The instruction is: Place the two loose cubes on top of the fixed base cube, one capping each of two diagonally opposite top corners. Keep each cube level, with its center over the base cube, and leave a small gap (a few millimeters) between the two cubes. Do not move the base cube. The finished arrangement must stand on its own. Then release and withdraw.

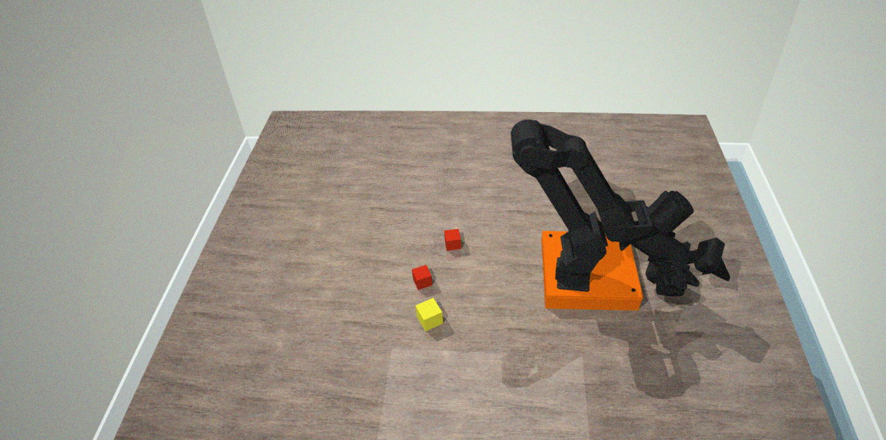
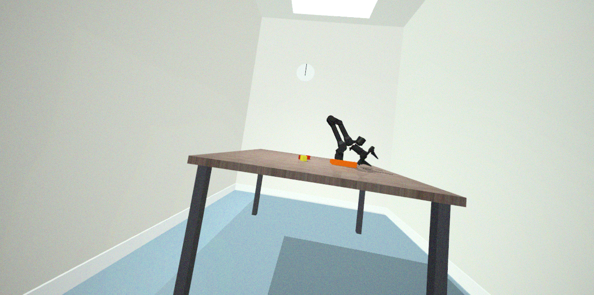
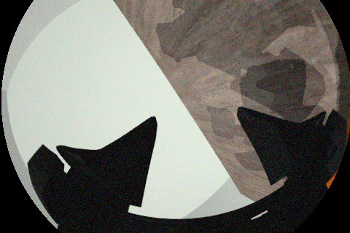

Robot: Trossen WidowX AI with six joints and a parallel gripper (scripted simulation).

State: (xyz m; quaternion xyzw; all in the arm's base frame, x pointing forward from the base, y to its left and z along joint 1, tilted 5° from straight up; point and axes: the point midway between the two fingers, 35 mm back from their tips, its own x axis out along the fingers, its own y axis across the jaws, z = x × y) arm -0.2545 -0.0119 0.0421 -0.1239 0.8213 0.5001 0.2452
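A larger yellow cube (image 1: 429, 315) (image 2: 303, 158) stands on the table, left of the arm in the top and exterior views. One small red cube (image 1: 422, 277) lies just behind it, apart from it. A second small red cube (image 1: 453, 240) lies farther back and a little to the right, also apart. Nothing is on top of the yellow cube. My gripper (image 1: 712, 281) (image 2: 373, 162) (image 3: 198, 116) is open and empty, on the far side of the arm's base from the cubes, above the table's right part. No cube shows in the wrist view.
The arm's orange base plate (image 1: 591, 301) (image 2: 344, 163) stands between the gripper and the cubes. The wooden table (image 1: 309, 220) (image 2: 249, 160) (image 3: 204, 95) has its right edge beyond the gripper. Walls stand around the table.
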